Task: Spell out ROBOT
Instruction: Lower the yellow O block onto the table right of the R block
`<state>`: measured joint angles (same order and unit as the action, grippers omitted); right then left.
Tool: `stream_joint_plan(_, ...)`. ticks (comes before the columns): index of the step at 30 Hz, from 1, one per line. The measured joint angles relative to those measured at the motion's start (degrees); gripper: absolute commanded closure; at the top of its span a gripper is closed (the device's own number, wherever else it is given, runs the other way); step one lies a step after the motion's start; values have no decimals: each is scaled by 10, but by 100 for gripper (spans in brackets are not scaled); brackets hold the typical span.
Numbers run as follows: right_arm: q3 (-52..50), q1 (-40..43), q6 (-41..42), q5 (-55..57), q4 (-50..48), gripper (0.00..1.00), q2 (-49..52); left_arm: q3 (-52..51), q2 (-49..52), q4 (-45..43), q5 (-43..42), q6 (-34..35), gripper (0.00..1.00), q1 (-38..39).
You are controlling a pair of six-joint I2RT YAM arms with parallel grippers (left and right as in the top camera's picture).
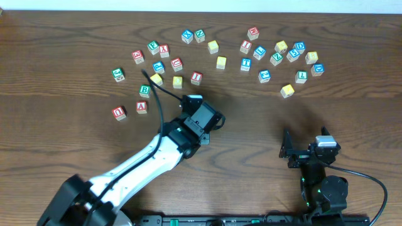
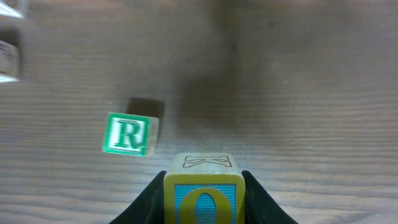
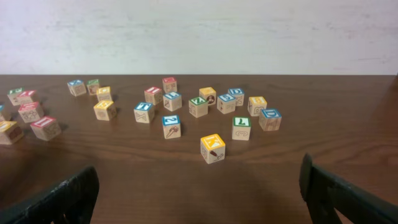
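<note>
My left gripper [image 2: 204, 182] is shut on a yellow block with a blue O face [image 2: 204, 202]. In the left wrist view a green R block [image 2: 127, 134] lies on the wood just ahead and to the left of the held block, apart from it. In the overhead view the left gripper [image 1: 210, 117] is near the table's middle, below the left cluster of blocks. My right gripper [image 1: 308, 150] is open and empty at the front right; its fingers [image 3: 199, 199] frame bare wood.
Several letter blocks lie scattered along the back: a left cluster with a green B block [image 1: 144, 90] and a right cluster with a blue T block [image 1: 245, 63]. A yellow block [image 1: 287, 90] [image 3: 212, 148] lies nearest the right gripper.
</note>
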<state>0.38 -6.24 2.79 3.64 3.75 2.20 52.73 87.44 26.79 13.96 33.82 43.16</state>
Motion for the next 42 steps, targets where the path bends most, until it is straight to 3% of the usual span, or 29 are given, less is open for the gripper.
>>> stream_joint_plan(35, 0, 0, 0, 0, 0, 1, 0, -20, 21, -45, -16, -26, 91, 0)
stream_joint_plan(42, 0, 0, 0, 0, 0, 1, 0, -20, 71, -67, -16, -28, 92, 0)
